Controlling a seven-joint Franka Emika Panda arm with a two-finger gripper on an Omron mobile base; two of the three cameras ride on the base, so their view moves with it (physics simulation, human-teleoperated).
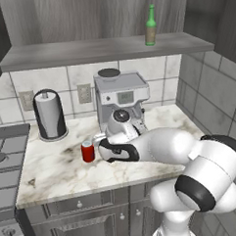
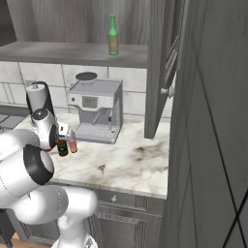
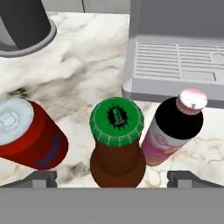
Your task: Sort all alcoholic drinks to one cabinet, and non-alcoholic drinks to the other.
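Marbled bench [image 3: 87, 65]: glossy red can [image 3: 30, 138] lower left, brown bottle [image 3: 117, 162] centre with crimped green cap, pink bottle [image 3: 173, 131] right; pincer [image 3: 112, 177] spread apart

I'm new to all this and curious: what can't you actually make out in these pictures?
- Brown bottle: its label, hand view, seen from above, its green cap in the way.
- Brown and pink bottle: small, partly behind the arm, right base view.
- Can: printing too small, left base view.
- Green bottle: label unreadable, too small.
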